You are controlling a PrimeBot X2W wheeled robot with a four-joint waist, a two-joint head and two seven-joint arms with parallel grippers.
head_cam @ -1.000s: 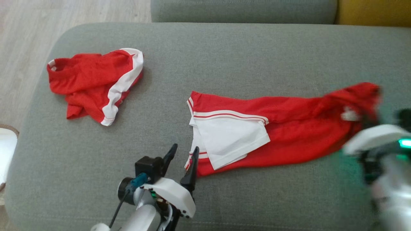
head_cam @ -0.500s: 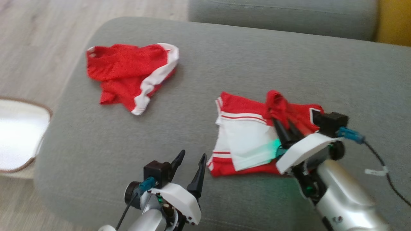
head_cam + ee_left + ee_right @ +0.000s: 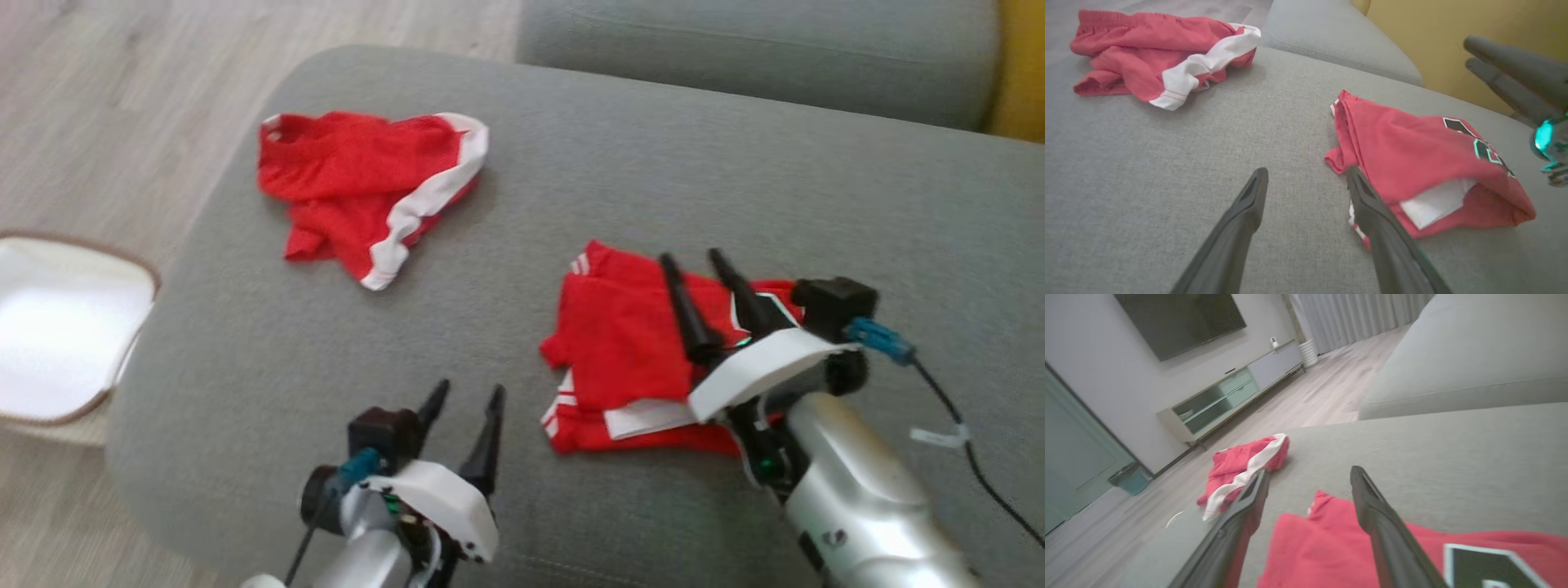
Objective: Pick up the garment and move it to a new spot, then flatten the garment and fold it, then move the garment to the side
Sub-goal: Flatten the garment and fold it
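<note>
The garment (image 3: 624,347), a red jersey w/ white trim, is seen folded into a compact stack on the grey sofa seat (image 3: 571,163). A white panel (image 3: 649,416) is exposed at its near edge, and a black-and-white number print (image 3: 1472,141) is shown on its top layer.

The R gripper (image 3: 692,258) is held over the garment's far-right part, fingers spread apart, nothing clamped btwn them. In the right wrist view red cloth is seen beneath and btwn both fingers. The fingertips don't touch the cloth; they are well above it.

The L gripper (image 3: 469,389) is held just beside the garment's near-left corner, over bare seat, fingers likewise apart and empty. In the left wrist view one finger is lined up w/ the garment's edge.

A second red-and-white garment (image 3: 371,192) is seen crumpled on the same seat, well apart from the folded garment, to its far left. Further left again, off the seat, a pale brown-rimmed container (image 3: 65,327) is seen on the wood floor (image 3: 106,98).
</note>
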